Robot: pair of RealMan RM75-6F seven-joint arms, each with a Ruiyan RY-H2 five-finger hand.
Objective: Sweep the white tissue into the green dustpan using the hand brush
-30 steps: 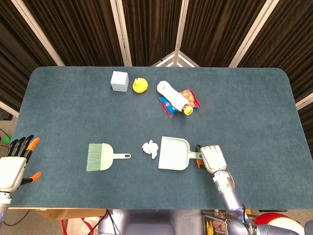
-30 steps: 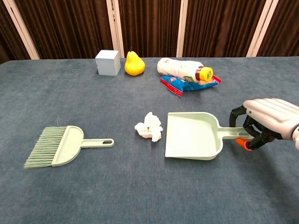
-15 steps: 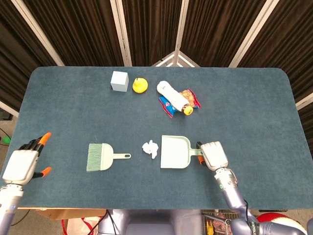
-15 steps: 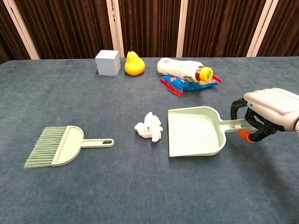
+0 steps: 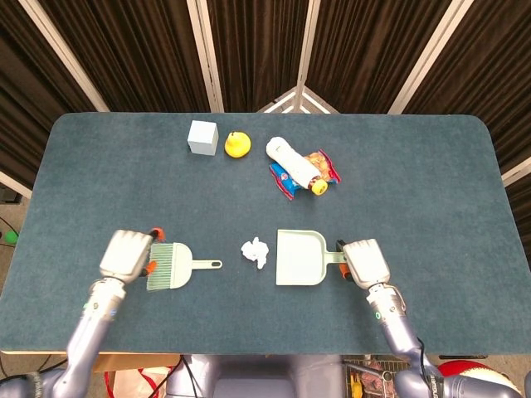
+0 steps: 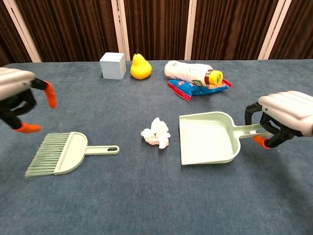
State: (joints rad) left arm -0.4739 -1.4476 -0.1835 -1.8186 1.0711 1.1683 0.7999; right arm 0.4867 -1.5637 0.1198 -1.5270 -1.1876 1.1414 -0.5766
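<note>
The crumpled white tissue (image 5: 255, 251) (image 6: 156, 133) lies mid-table. Just right of it sits the green dustpan (image 5: 300, 258) (image 6: 208, 138), mouth toward the tissue. My right hand (image 5: 366, 263) (image 6: 283, 118) grips the dustpan's handle at its right end. The green hand brush (image 5: 171, 266) (image 6: 63, 153) lies left of the tissue, bristles pointing left and handle toward the tissue. My left hand (image 5: 128, 253) (image 6: 17, 99) hovers over the bristle end, fingers apart, holding nothing.
Along the far side stand a pale cube (image 5: 202, 137) (image 6: 113, 65), a yellow pear (image 5: 237, 144) (image 6: 140, 67), and a white bottle (image 5: 292, 162) (image 6: 190, 71) lying on a blue snack bag (image 5: 286, 181) (image 6: 195, 87). The table's near edge (image 5: 249, 352) runs close behind both hands.
My left hand has swung in from the table's left edge to the brush's bristle end. My right hand has drawn the dustpan slightly to the right, away from the tissue.
</note>
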